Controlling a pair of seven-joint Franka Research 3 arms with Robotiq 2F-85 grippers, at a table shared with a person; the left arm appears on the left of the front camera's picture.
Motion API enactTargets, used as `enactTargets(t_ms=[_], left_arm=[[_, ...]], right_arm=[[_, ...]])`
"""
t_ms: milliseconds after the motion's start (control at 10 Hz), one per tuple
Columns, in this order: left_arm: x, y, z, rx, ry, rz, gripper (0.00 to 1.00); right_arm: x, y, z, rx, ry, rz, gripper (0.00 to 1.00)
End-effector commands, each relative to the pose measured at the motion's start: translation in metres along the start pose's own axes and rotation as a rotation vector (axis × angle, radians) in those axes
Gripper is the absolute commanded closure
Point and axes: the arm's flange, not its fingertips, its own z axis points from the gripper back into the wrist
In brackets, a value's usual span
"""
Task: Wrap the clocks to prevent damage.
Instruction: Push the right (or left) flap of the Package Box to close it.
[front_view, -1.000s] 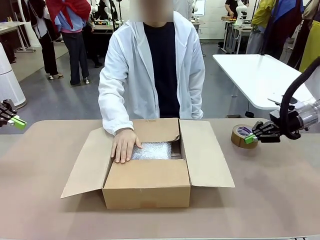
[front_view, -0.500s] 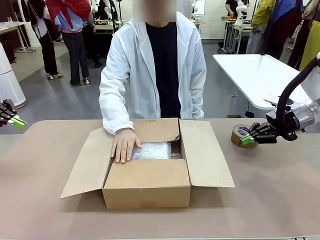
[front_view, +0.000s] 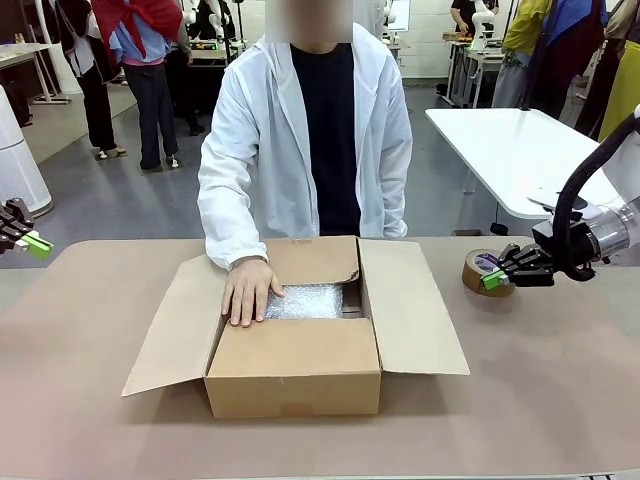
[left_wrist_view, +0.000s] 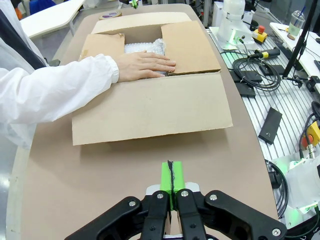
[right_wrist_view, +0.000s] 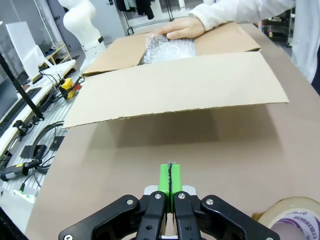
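Observation:
The clocks show as one whitish bubble-wrap bundle (front_view: 305, 301) lying inside the open brown cardboard box (front_view: 296, 365); the same bundle (left_wrist_view: 145, 48) (right_wrist_view: 168, 49) appears in both wrist views. A person's hand (front_view: 248, 290) rests on the bundle's left end and the box rim. My left gripper (front_view: 34, 244) hovers shut at the table's far left edge, well away from the box, green pads pressed together (left_wrist_view: 172, 178). My right gripper (front_view: 492, 279) is shut with nothing in it, its tips beside the brown tape roll (front_view: 483, 271), pads together (right_wrist_view: 171, 179).
The box's flaps lie spread to left (front_view: 178, 325) and right (front_view: 412, 308) over the tan table (front_view: 540, 400). The tape roll (right_wrist_view: 292, 220) sits beside my right gripper's fingers. Cables and equipment (left_wrist_view: 260, 65) lie beyond the table edge. A white table (front_view: 510, 150) stands behind.
My right gripper moved slightly left toward the tape roll a second ago, then stayed still. The person's hand, box and left gripper have not moved.

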Motion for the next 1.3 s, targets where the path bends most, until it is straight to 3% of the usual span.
enactTargets(t_ms=[0,400,800,1200], left_arm=[[0.002,-0.001,0.001,0.003,-0.014,-0.002,0.99],[0.002,-0.001,0.001,0.003,-0.014,-0.002,0.99],[0.002,-0.001,0.001,0.003,-0.014,-0.002,0.99],[0.002,-0.001,0.001,0.003,-0.014,-0.002,0.99]], right_arm=[[-0.006,0.003,-0.015,-0.04,0.003,-0.033,0.99],[-0.007,0.026,-0.05,-0.05,-0.001,-0.002,0.99],[-0.013,0.02,-0.082,-0.143,-0.032,-0.046,0.99],[-0.01,0.022,-0.096,-0.051,-0.113,-0.036,0.99]])
